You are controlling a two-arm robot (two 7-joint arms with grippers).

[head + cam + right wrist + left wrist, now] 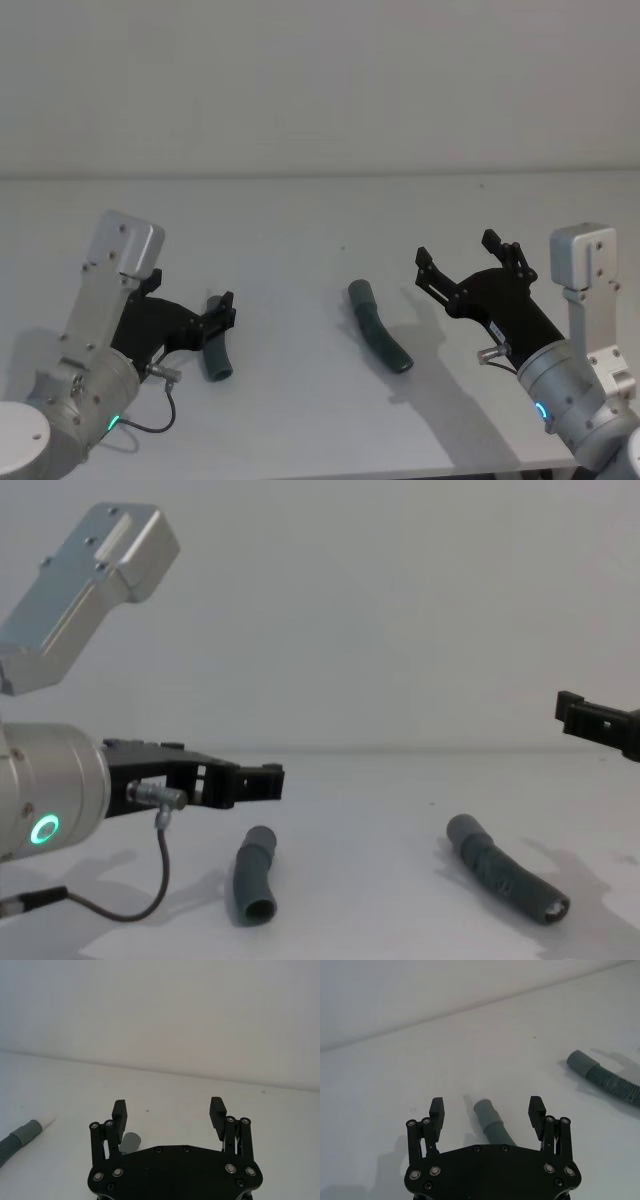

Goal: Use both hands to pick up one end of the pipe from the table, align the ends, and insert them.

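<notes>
Hovering over the left part of the counter [300,220], the left claw [226,314] is spread wide and empty. It sits just above the far end of the short curved pipe piece [217,356] without touching it. The longer piece [381,330] lies near the counter's middle, well apart from the first. Right of it, the right claw [457,250] hangs raised, its 2 fingers wide open, gripping nothing.

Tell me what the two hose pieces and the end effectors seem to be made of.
Shorter hose piece: likely flexible plastic or rubber, matte grey, smoothly bent. Longer hose piece: the same, ribbed body. Left end effector, open over the shorter piece, and right end effector, open: probably hard matte black plastic, with shiny metal pins at the joints.
</notes>
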